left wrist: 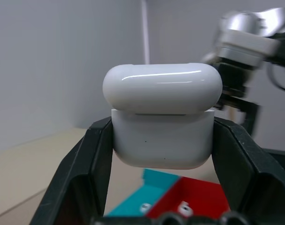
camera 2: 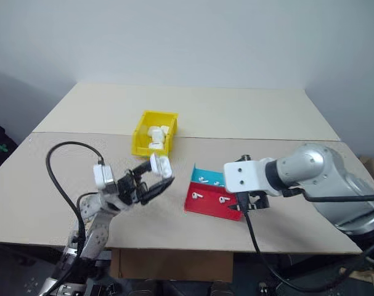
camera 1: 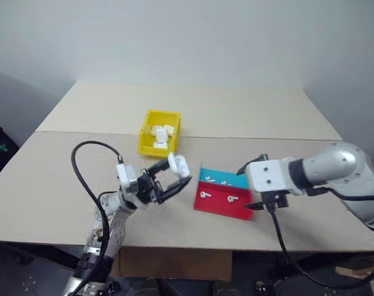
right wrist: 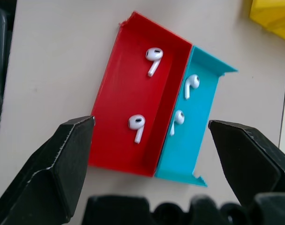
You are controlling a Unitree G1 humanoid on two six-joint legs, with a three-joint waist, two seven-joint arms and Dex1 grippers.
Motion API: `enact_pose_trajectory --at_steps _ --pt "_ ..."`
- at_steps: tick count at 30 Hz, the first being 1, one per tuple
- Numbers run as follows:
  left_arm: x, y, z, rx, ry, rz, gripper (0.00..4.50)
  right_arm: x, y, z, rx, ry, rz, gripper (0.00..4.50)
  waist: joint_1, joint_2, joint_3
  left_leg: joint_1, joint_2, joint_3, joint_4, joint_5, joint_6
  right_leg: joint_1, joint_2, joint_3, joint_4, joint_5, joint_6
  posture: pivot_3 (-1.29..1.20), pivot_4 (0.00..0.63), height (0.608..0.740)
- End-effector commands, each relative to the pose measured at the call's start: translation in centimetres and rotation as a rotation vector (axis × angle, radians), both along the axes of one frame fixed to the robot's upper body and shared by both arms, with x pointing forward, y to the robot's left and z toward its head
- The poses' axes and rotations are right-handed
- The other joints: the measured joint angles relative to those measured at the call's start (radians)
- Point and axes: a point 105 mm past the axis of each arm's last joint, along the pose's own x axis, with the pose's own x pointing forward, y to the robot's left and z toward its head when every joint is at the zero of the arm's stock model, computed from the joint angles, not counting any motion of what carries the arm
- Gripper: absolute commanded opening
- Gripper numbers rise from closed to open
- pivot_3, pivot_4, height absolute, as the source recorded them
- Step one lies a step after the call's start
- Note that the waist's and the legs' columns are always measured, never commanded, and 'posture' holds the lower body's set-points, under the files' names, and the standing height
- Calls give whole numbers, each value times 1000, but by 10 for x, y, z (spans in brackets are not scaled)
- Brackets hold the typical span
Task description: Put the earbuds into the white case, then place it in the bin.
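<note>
The left gripper (camera 1: 174, 174) is clenching the white case (left wrist: 163, 117) above the table (camera 1: 51, 185), lid slightly raised. The right gripper (right wrist: 151, 164) is hanging released over the red-and-blue tray (right wrist: 133, 122) holding four earbuds (right wrist: 153, 56). The yellow bin (camera 1: 148, 117) is sitting behind, holding other white cases.

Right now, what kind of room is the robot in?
Probably a lab or test room: a bare grey wall, a plain table, and sorting props on it, a yellow bin and a red-and-blue tray of earbuds.
</note>
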Motion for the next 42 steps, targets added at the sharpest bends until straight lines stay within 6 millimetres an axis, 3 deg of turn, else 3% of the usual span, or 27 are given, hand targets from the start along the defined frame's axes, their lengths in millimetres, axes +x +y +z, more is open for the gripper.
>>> enact_pose_trajectory --at_steps 1,4,7,11,22,30,42 --pt "-14 9 9 -25 -75 -100 2777 1 9 2 -53 45 -5 4500 -2 1 0 -1 0 0 0 0 0 -1 0 0 0 0 0 0 150 740" --pt "-17 12 8 -33 -82 -116 2777 3 18 -5 -86 85 15 4500 -1 1 0 -2 0 0 1 0 0 -2 0 0 0 0 0 0 150 740" --pt "-18 14 6 -29 -58 -116 2777 9 24 -14 -123 103 6 3952 0 1 0 -4 0 0 1 0 0 -4 0 0 1 0 0 0 150 740" --pt "-24 18 -7 44 -15 -107 2777 11 28 -20 -182 90 33 2637 0 1 0 -5 0 0 1 0 0 -6 0 0 2 0 0 0 150 740" --pt "-46 28 -16 7 -49 -157 2777 26 24 -49 -288 89 8 2637 -1 1 -1 -3 0 0 2 1 1 -8 0 0 10 -1 -2 0 150 740" --pt "-65 29 -16 -22 -52 -182 2777 36 25 -54 -321 99 21 2637 -3 2 -1 -3 1 0 2 1 1 -8 1 0 9 -1 -2 0 150 740" --pt "-69 27 -21 -4 -7 -135 2777 50 20 -58 -365 88 18 2637 -3 2 -1 -3 1 0 2 1 1 -8 1 0 10 -2 -2 0 150 740"
